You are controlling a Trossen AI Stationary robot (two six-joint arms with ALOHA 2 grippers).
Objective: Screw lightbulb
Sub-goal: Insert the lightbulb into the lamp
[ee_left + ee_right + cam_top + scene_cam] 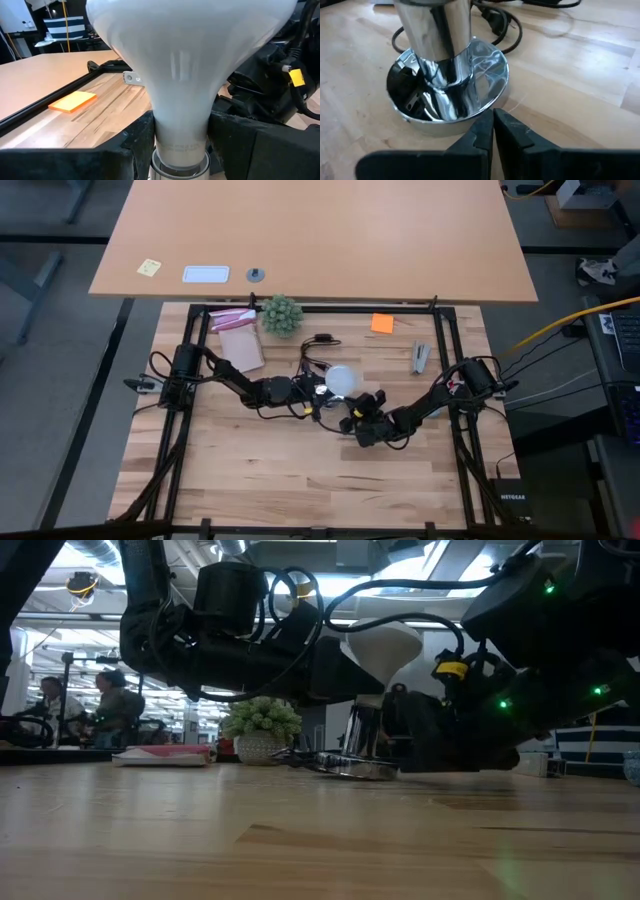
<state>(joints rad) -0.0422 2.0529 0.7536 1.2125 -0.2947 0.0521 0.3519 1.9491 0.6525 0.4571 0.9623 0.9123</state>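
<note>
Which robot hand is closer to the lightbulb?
Left. The left gripper is clamped on the lightbulb at its neck. The right gripper is shut, down by the chrome socket base on the table.

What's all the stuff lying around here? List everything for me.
white frosted lightbulb: one, white, held above the table centre
shiny chrome lamp base: one, silver, under the bulb
black cord: one, black, behind the base
small green plant: one, green, table's far edge
orange sticky pad: one, orange, far right
pink-and-brown packet: one, far left
grey stapler-like tool: one, grey, right side
left end effector: one, dark, gripping the bulb's neck
right end effector: one, dark, shut, beside the base
</note>
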